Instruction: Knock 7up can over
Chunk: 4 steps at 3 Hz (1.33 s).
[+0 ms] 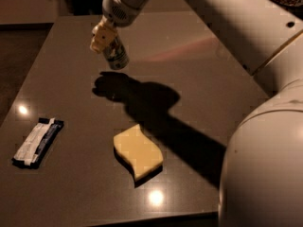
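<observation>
While the pincer (104, 36) grips the tilted 7up can (116, 55), open table (203, 74) separates it from every edge.

Dark glossy table (222, 98) fills most of the view. A pale yellow sponge (138, 151) with wavy edges lies flat near the front middle. A flat wrapped packet (37, 142), white over a dark underside, lies flat near the left edge, well apart from the sponge and angled toward the far right. Two bright light glints show on the tabletop: one (22, 109) just behind the packet, one (155, 197) just in front of the sponge. A broad dark shadow (156, 103) runs diagonally behind the sponge.
</observation>
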### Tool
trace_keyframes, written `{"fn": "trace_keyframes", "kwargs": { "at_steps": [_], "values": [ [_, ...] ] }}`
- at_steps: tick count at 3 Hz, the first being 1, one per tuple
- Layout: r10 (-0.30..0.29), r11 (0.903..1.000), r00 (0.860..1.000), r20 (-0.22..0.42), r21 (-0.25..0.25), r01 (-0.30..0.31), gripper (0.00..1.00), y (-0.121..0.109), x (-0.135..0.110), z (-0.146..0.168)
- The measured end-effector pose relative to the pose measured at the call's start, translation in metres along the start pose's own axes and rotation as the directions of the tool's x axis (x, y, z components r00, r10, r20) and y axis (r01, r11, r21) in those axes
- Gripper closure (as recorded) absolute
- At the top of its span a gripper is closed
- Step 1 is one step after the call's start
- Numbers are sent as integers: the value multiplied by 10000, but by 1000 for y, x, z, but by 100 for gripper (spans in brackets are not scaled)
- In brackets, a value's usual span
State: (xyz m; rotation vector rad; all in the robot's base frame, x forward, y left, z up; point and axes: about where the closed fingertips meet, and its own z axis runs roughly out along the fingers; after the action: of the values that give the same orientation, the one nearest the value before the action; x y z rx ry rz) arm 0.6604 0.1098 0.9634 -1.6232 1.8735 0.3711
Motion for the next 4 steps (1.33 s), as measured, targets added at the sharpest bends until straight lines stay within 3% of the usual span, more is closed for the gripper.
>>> {"fn": "trace_keyframes", "kwargs": {
  "at_steps": [1,2,3,4],
  "values": [
    [-813,9964,9748,-2079,80,848,100,0,16,-17],
    [-1871,9807,9053,-3813,-198,1943,100,8,38,-31],
    [-2929,9525,8075,-5120,-827,2931,100,20,71,-32],
    [-3711,9242,7277,-5768,-1534,3497,81,26,100,-29]
  ]
}}
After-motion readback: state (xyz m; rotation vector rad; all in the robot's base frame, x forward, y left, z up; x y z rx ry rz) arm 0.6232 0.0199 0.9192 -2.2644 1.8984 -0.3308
